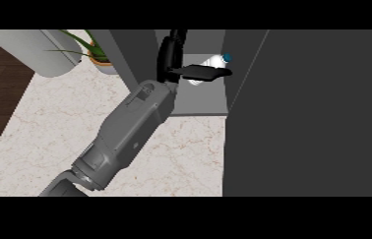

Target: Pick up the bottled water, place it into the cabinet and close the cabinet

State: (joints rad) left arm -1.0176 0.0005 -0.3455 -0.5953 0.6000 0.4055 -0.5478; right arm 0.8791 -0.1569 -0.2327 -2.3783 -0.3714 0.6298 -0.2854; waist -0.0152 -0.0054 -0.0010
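The bottled water is white with a blue cap and sits tilted inside the open cabinet, cap toward the upper right. My left hand reaches into the cabinet just left of the bottle. Its fingers stretch straight toward the back, and the thumb sticks out to the right across the bottle's lower part, hiding it. The fingers are not curled round the bottle. The cabinet door stands open as a large dark panel on the right. My right hand does not show.
A potted green plant stands left of the cabinet, beside a pale grey rounded object at the upper left. The marble counter spreads under my forearm; dark floor shows at the far left edge.
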